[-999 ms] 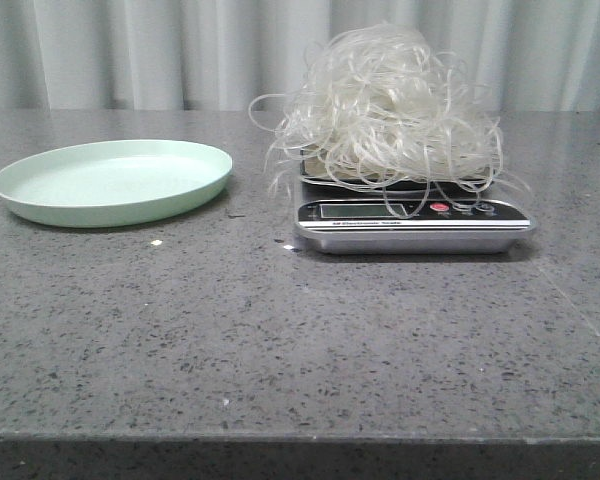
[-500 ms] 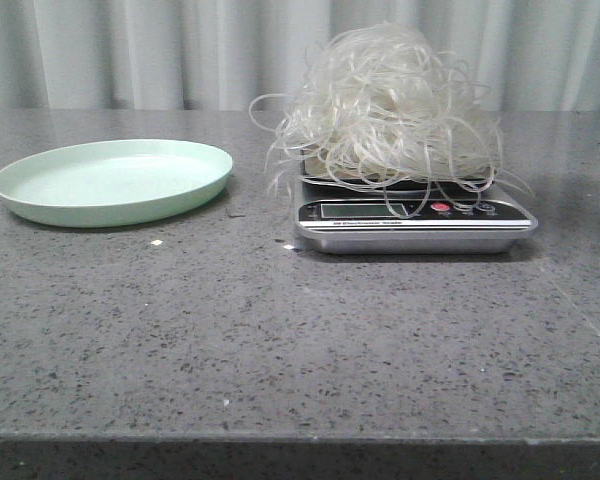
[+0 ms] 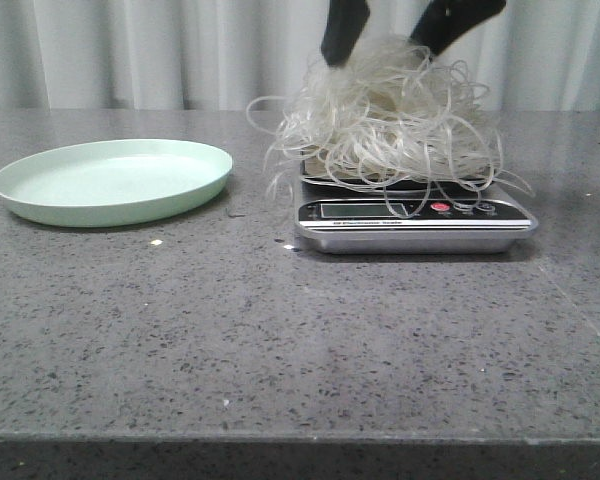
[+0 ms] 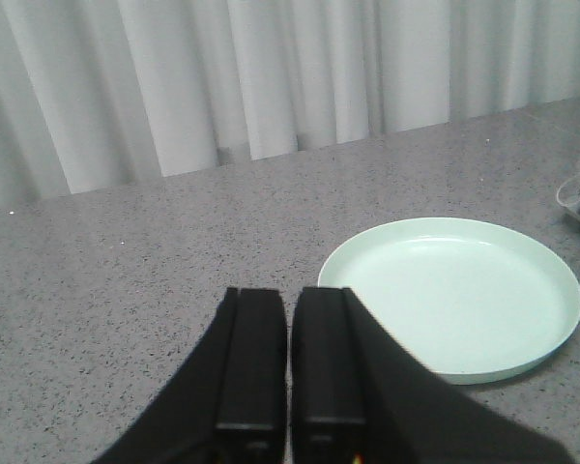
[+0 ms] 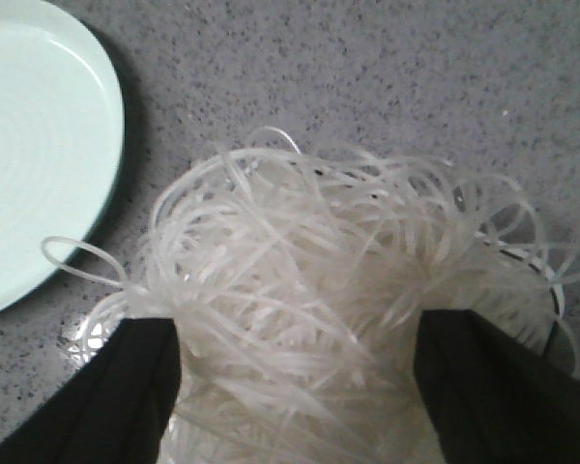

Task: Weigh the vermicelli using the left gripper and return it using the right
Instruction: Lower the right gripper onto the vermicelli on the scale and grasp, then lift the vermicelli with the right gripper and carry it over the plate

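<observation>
The vermicelli [image 3: 390, 115], a fluffy nest of whitish translucent strands, sits on a silver kitchen scale [image 3: 412, 222] right of centre. My right gripper [image 3: 385, 45] is open and comes down from above; its black fingers straddle the top of the nest. In the right wrist view the vermicelli [image 5: 309, 319] fills the gap between the fingers [image 5: 126, 387]. The pale green plate [image 3: 112, 180] is empty at the left. My left gripper [image 4: 290, 319] is shut and empty, over bare table beside the plate [image 4: 454, 290]. The left gripper does not show in the front view.
The grey speckled table [image 3: 280, 340] runs to a front edge near the bottom of the front view. Pale curtains [image 3: 180, 50] hang behind. A small white crumb [image 3: 156, 242] lies in front of the plate. Loose strands hang over the scale's display.
My right gripper has come into the front view from above and now straddles the top of the vermicelli. The nest, scale and plate have not moved.
</observation>
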Robot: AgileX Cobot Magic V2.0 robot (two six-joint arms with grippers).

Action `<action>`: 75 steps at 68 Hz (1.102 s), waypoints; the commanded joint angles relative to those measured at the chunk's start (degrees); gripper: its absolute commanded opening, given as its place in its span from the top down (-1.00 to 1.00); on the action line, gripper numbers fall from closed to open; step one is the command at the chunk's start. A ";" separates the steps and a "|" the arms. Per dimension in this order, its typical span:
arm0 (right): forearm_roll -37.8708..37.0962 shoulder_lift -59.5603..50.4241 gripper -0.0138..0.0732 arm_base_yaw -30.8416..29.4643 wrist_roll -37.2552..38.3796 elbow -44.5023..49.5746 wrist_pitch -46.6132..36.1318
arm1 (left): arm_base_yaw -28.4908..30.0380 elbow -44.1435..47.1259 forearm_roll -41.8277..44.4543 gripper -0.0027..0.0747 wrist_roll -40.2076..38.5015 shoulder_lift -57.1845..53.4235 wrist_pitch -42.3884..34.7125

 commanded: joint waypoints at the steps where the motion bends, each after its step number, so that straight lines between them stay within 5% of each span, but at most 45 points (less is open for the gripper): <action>1: 0.24 -0.66 -0.71 -0.02 -0.28 -1.96 -0.12 | 0.14 -1.62 -0.75 0.58 -0.75 0.26 -4.77; 27: 0.24 2.10 -0.64 -0.02 -0.28 -1.96 2.06 | 0.14 -1.62 -0.75 0.58 -0.75 0.26 -4.77; 47: 0.24 2.10 0.33 -0.02 -0.28 -1.96 4.02 | 0.14 -1.53 -0.75 0.58 -0.75 0.26 -4.77; 75: -0.07 -0.65 0.33 -0.02 -0.28 -5.17 4.80 | 0.14 -1.53 -0.75 0.58 -0.75 0.26 -4.77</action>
